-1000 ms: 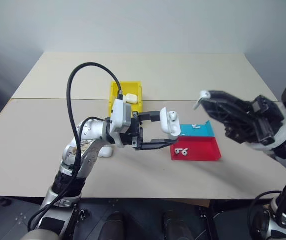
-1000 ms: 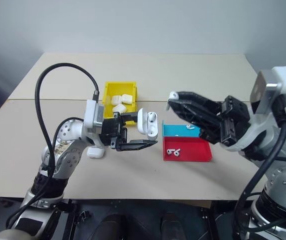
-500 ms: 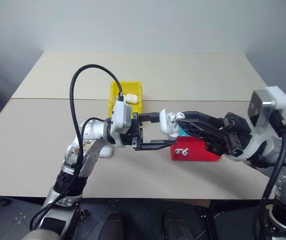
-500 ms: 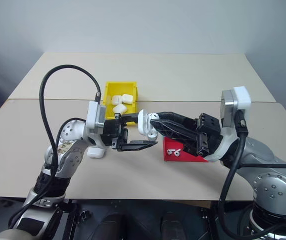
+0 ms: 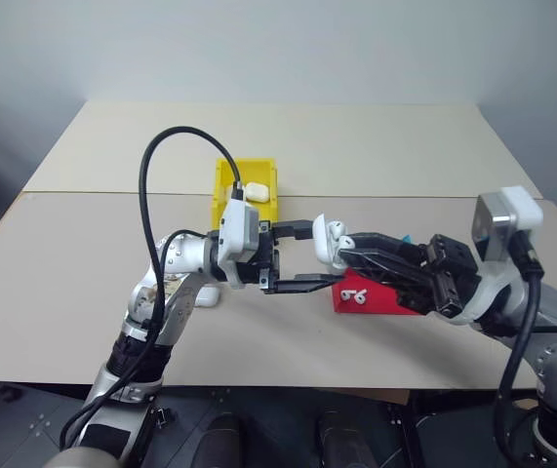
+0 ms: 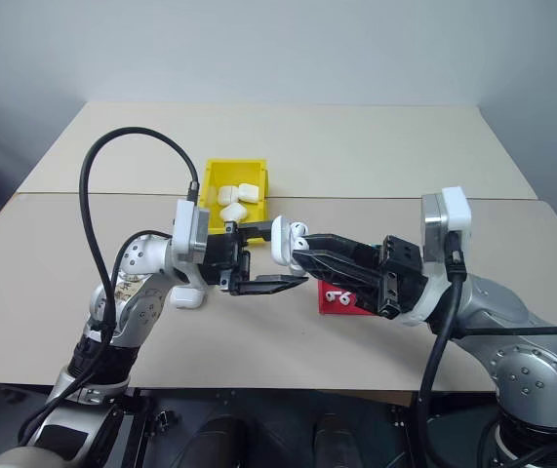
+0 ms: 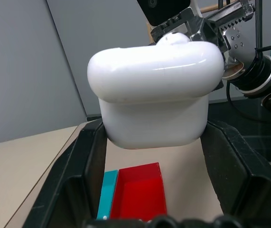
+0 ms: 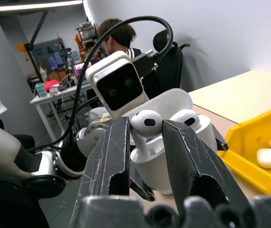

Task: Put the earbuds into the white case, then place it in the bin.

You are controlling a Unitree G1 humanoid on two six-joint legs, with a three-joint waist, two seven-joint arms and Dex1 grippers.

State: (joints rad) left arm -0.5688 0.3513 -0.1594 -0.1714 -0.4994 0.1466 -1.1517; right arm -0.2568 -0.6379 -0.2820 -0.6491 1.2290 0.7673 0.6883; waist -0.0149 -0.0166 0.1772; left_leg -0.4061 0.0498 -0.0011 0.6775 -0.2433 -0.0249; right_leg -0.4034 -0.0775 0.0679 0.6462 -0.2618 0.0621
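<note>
My left gripper [image 5: 318,254] is shut on the white case [image 5: 323,246], holding it in the air above the middle of the table with its lid flipped open. My right gripper [image 6: 298,256] reaches in from the right, shut on one of the earbuds [image 8: 144,121], whose stem points down into the case's mouth. A second earbud [image 8: 185,118] sits in the case beside it. From the left wrist the case [image 7: 154,95] shows between both black fingers. The yellow bin [image 5: 223,181] stands behind my left gripper with several white cases [image 5: 255,192] in it.
A red tray [image 5: 349,305] holding two loose earbuds [image 5: 354,294] lies under my right gripper, with a blue tray [image 5: 403,237] just behind it. Another white case [image 5: 205,296] lies on the table under my left arm. A seated person [image 8: 118,33] shows beyond the table.
My right gripper has come down and to the left from a raised spot on the right, bringing the earbud to the open case. The left gripper and case stayed put.
</note>
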